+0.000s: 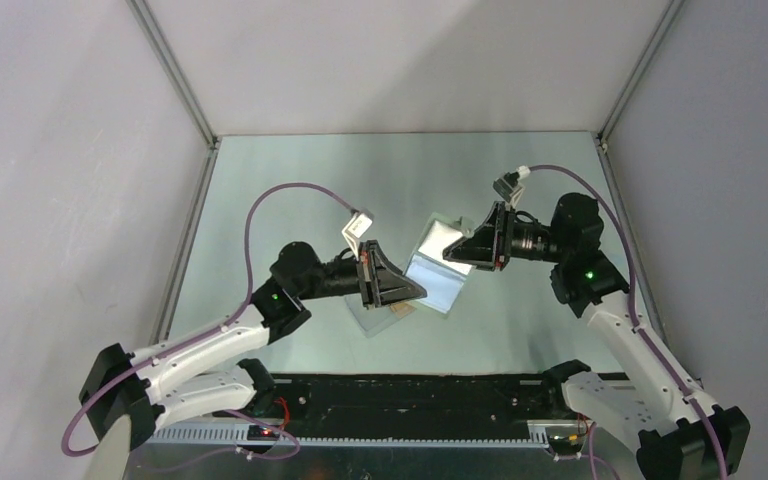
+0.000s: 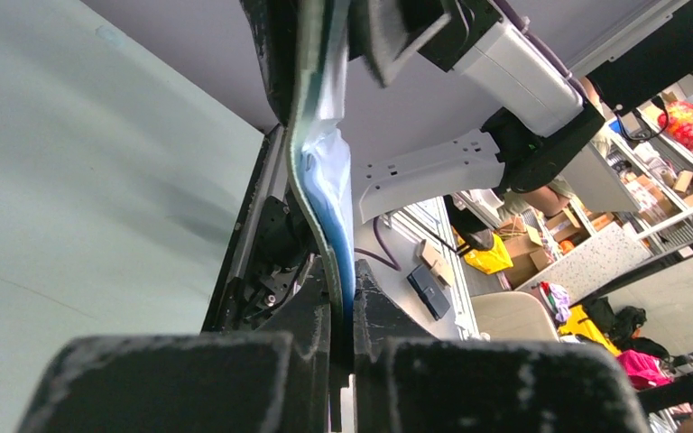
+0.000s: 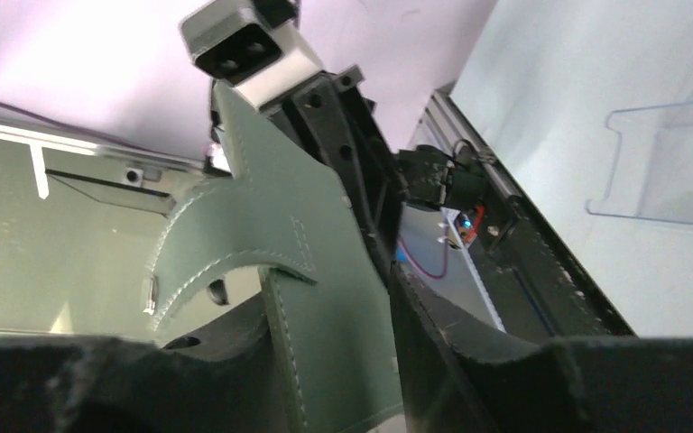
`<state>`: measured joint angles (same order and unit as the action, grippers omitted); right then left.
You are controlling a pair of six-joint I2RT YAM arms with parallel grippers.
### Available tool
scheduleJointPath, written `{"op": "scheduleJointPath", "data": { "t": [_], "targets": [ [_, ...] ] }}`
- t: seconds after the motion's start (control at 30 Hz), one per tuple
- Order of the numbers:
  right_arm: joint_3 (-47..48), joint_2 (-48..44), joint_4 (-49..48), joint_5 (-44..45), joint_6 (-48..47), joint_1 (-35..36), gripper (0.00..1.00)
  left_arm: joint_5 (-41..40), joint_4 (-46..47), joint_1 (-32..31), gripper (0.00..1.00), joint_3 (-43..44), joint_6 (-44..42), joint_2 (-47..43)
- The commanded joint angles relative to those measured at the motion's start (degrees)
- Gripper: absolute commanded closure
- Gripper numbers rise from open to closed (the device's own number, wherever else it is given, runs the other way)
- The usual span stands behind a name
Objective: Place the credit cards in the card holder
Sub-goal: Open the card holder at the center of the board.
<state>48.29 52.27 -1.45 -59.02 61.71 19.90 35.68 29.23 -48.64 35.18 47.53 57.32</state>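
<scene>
The card holder (image 1: 438, 278) is held open in the air between both grippers, its light blue inside facing up. My left gripper (image 1: 415, 290) is shut on its near-left edge; in the left wrist view the fingertips (image 2: 343, 307) pinch the green-and-blue flap (image 2: 325, 180). My right gripper (image 1: 457, 250) is closing on the far-right flap; in the right wrist view the grey-green outside with its snap tab (image 3: 307, 234) sits between the fingers (image 3: 343, 334). A sliver of an orange-tan credit card (image 1: 397, 311) shows under the left gripper; the other cards are hidden.
A clear plastic box (image 1: 370, 320) lies on the table below the left gripper. A clear plastic piece (image 3: 668, 171) lies on the table in the right wrist view. The black rail (image 1: 410, 395) runs along the near edge. Grey walls enclose the table.
</scene>
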Motion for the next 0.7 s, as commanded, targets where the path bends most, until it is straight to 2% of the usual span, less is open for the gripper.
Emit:
{"op": "scheduleJointPath", "data": {
  "t": [0.0,0.03,0.07,0.1,0.17,0.4,0.67],
  "targets": [
    [2.7,1.2,6.2,-2.3,-6.5,-0.2,0.63,2.4,1.9,0.0,1.0,3.4,-1.0,-0.4],
    [2.7,1.5,6.2,-3.2,-6.6,-0.3,0.74,2.8,1.9,0.0,1.0,3.4,-1.0,-0.4],
    [2.6,2.2,6.1,-3.7,-6.6,-0.6,0.79,3.0,1.9,0.0,1.0,3.4,-1.2,-0.5],
    [2.7,2.7,6.1,-4.6,-6.4,-0.8,0.91,3.3,1.7,0.0,1.0,3.4,-1.7,-0.6],
    [2.6,3.2,5.1,-6.5,-5.4,-1.7,1.0,3.2,0.9,0.1,1.0,3.1,-3.0,-0.9],
    [2.6,2.8,-8.2,-13.4,5.4,-3.9,1.0,0.3,-4.2,1.5,1.0,1.7,-7.4,-1.3],
    [2.6,0.7,-11.4,-15.0,7.9,-3.9,1.0,-0.7,-5.7,3.7,1.0,3.5,-8.9,3.5]
  ]
}}
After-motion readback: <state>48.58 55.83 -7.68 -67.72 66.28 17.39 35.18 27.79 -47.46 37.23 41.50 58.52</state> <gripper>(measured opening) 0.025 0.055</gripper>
